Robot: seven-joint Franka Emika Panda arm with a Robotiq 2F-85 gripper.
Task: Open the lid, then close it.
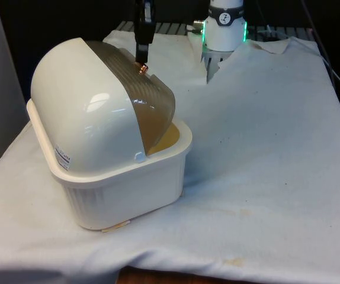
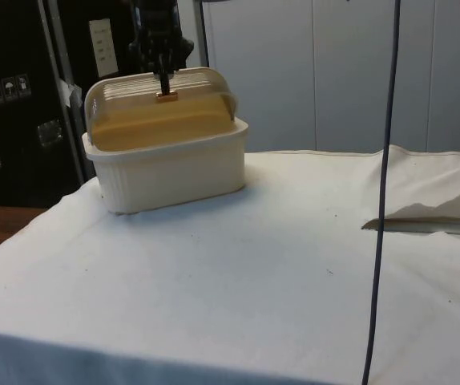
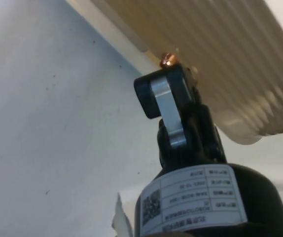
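Observation:
A cream bread box (image 1: pixel 135 190) (image 2: pixel 174 172) stands on the white cloth at the front view's left. Its white dome (image 1: pixel 81 106) faces the front camera. The ribbed, translucent brown roll lid (image 1: pixel 143 109) (image 2: pixel 146 112) (image 3: pixel 230 59) curves down over the opening, and a narrow gap to the yellowish inside shows above the rim. A small copper handle (image 1: pixel 141 68) (image 2: pixel 166 96) (image 3: pixel 167 60) sits on the lid. My black gripper (image 1: pixel 141 63) (image 2: pixel 163 87) (image 3: pixel 173 79) comes down from above and is shut, its tip touching that handle.
The white cloth (image 1: pixel 265 165) (image 2: pixel 254 265) spreads wide to the front view's right of the box. A dark cable (image 2: pixel 386 192) hangs down in the side view. The table's near edge (image 1: pixel 158 275) lies just in front of the box.

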